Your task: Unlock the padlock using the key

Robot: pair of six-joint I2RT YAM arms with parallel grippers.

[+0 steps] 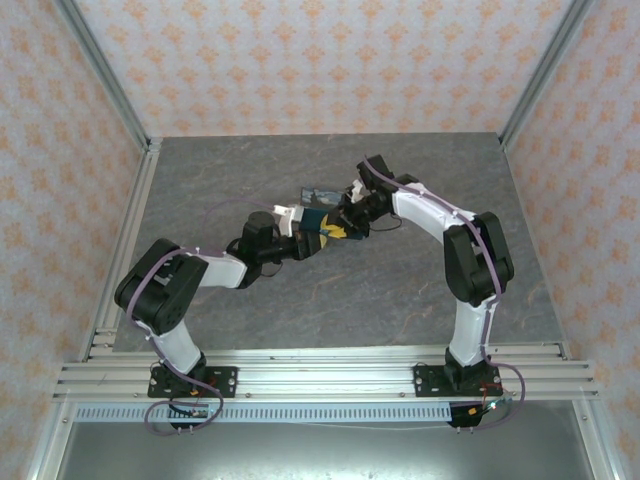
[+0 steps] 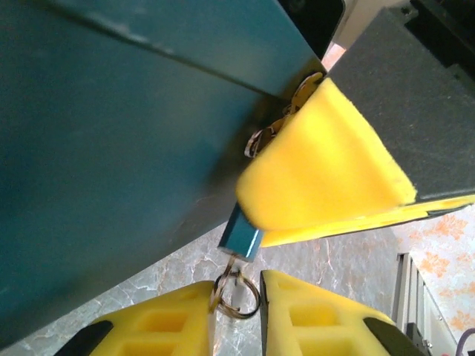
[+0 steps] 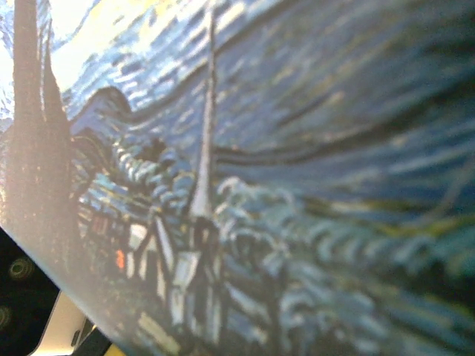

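The teal padlock [image 2: 241, 237] pokes out from under a yellow finger [image 2: 319, 170] of my right gripper [image 1: 347, 222], which is clamped on it beside the tin. The thin metal key [image 2: 231, 265] hangs from the padlock's lower end with its ring [image 2: 239, 295] below. My left gripper [image 2: 239, 320] has its yellow fingers [image 2: 156, 326] parted around that ring. In the top view the left gripper [image 1: 318, 238] meets the right one at the table's middle. The shackle is hidden behind the finger.
The Starry Night tin [image 2: 111, 133] stands right against both grippers; its painted face [image 3: 297, 148] is close to the right wrist camera. Small metal rings [image 2: 282, 119] dangle at the tin's edge. Grey marble tabletop [image 1: 250, 180] lies around, with patterned walls on three sides.
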